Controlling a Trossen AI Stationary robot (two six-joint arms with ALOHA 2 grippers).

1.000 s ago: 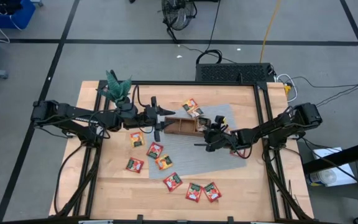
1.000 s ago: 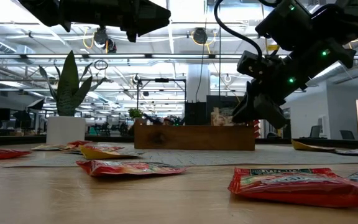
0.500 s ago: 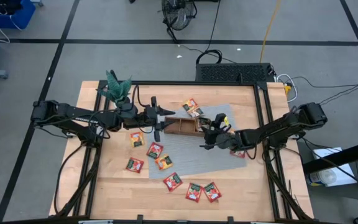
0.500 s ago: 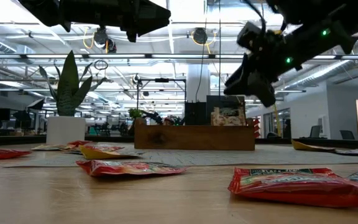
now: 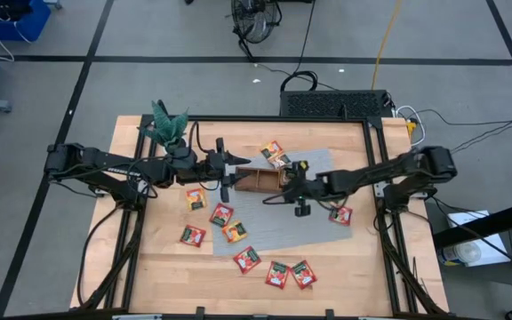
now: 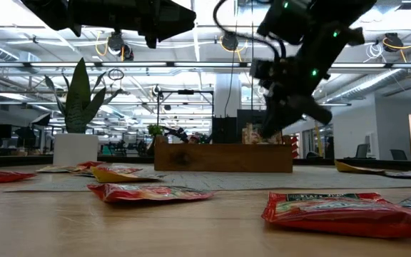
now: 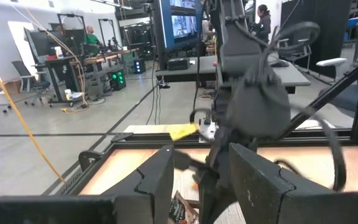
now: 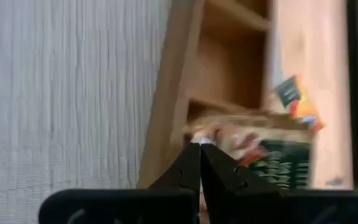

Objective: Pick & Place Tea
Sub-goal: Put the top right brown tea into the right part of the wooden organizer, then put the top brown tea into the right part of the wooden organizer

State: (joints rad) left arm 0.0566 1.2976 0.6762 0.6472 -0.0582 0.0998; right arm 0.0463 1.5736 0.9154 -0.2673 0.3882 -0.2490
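The brown wooden tray (image 5: 258,180) sits on a grey mat. At least one tea sachet (image 8: 263,149) stands on edge in its right-end compartment. Several red and orange tea sachets (image 5: 221,214) lie flat on the mat and table, with more near the front edge (image 6: 348,212). My right gripper (image 5: 284,183) is shut. It slants down over the tray's right end, tips (image 8: 199,146) beside the standing sachet's upper edge. My left gripper (image 7: 197,177) is open with nothing between its fingers. It hovers level above the tray's left end (image 5: 230,172). My right gripper's shut fingertips (image 8: 194,155) come slanting down from the table's right side. They stand at the pale upper edge (image 8: 219,132) of the sachet in the tray's end compartment. I cannot tell whether they touch it.
A potted plant (image 5: 169,124) stands at the table's far left, behind the left arm. Two sachets (image 5: 276,154) lie just beyond the tray. Another sachet (image 5: 340,214) lies under the right arm. Black frame rails run along the table's left and right sides.
My right gripper has stayed over the tray's right end. It has rolled and tipped. The left arm has kept still.
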